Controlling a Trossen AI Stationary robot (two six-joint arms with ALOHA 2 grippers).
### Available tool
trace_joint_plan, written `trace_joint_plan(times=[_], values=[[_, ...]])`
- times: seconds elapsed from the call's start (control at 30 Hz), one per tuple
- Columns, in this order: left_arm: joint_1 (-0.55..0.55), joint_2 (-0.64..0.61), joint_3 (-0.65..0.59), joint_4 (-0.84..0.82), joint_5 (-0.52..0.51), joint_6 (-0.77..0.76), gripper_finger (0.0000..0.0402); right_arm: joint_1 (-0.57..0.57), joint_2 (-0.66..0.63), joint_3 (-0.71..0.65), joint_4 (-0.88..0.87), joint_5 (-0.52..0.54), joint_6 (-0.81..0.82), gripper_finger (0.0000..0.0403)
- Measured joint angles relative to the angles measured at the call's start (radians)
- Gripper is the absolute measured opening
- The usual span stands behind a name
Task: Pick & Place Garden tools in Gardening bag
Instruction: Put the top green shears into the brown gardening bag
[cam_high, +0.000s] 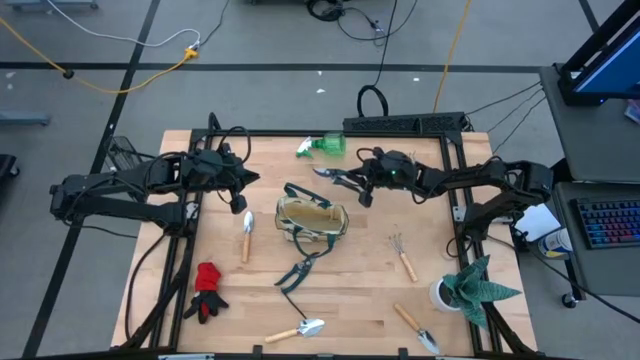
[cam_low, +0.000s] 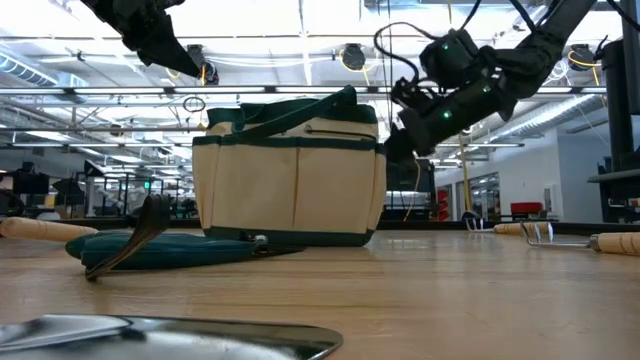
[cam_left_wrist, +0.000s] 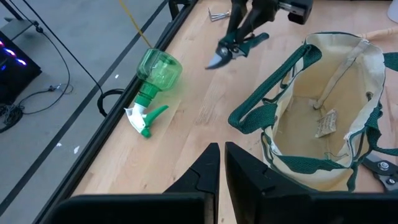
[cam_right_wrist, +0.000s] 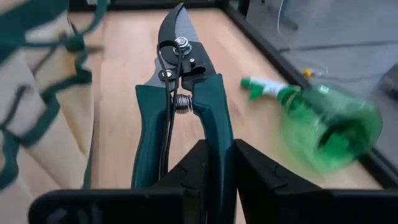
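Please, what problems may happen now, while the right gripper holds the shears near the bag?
1. The right gripper pinches only one teal handle of the steel-bladed pruning shears, so they may swing or slip out.
2. The dark green loop handles flop outward at the sides of the cream fabric gardening bag; the blades could snag there.
3. The soft bag may tip if pushed.

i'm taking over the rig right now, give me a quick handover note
Right gripper: shut on green-handled pruners, held above the table beside the bag.
Left gripper: shut, empty, above the table left of the bag.
Bag: table centre, open, no tool visible inside.
On the table: spray bottle at the far edge, trowel, second shears, red glove, trowel, fork, trowel.
Done: nothing bagged yet.
Left: drop the pruners in, then all the rest.
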Motion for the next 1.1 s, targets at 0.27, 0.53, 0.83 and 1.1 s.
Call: trace_joint_plan(times=[0.27, 0.53, 0.83, 1.1], values=[[0.000, 0.000, 0.000, 0.000, 0.000, 0.000, 0.0031, 0.000, 0.000, 0.000, 0.116, 0.000, -0.026, 0.0052], [0.000, 0.000, 0.000, 0.001, 0.000, 0.006, 0.0031, 0.020, 0.000, 0.000, 0.273, -0.006, -0.014, 0.0053], [0.000, 0.000, 0.000, 0.003, 0.000, 0.011, 0.0031, 0.086, -0.001, 0.001, 0.408, -0.089, 0.017, 0.0054], [0.000, 0.000, 0.000, 0.007, 0.000, 0.012, 0.0031, 0.155, -0.001, 0.027, 0.423, -0.087, 0.018, 0.0054]])
